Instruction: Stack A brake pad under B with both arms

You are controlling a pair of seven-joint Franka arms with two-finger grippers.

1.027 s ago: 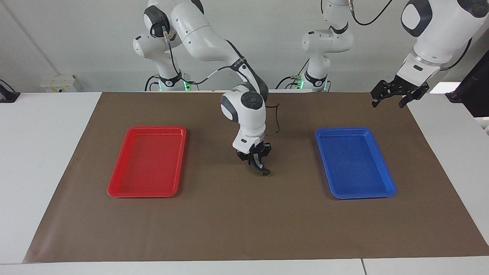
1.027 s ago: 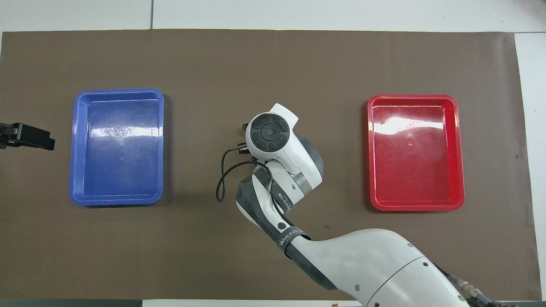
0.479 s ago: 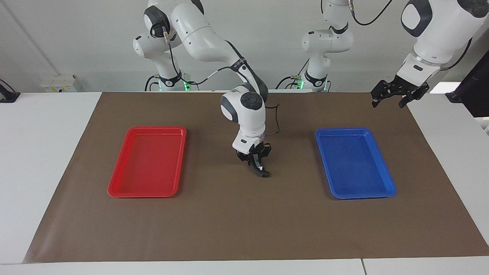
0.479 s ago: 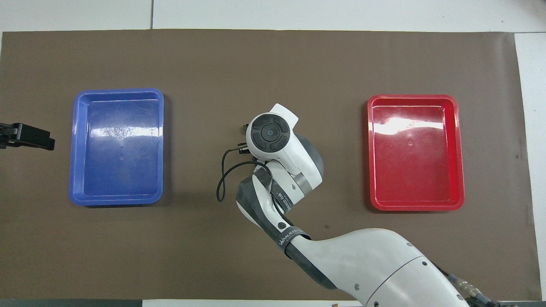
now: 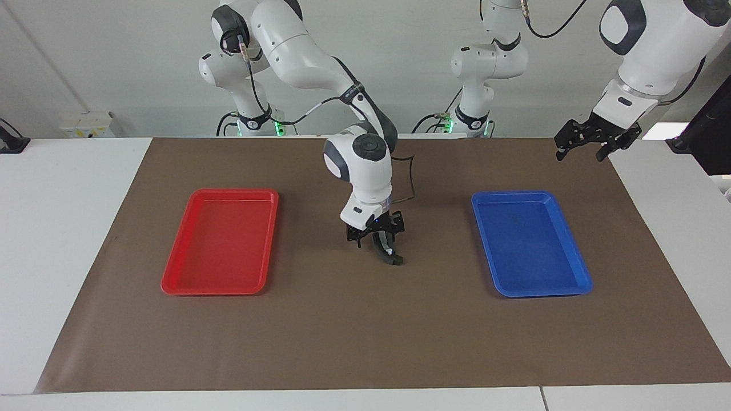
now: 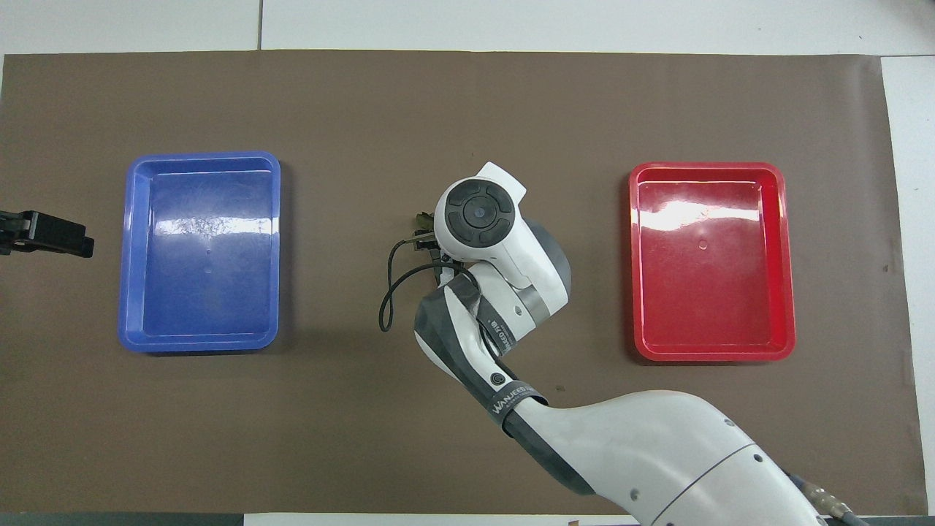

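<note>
Right gripper [image 5: 377, 237] hangs low over mat centre, wrist bent down, fingers spread, above dark brake shoe B [image 5: 388, 255] on mat [image 5: 365, 331] between red tray [image 5: 220, 288] and blue tray [image 5: 537, 291]. Left gripper [image 5: 594, 140] waits raised at mat edge, fingers apart, empty.

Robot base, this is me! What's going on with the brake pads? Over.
Right gripper low over curved brake piece, mid-mat. Left gripper waits high at its own end, jaws open. Small pad not seen. Nothing in the way.
</note>
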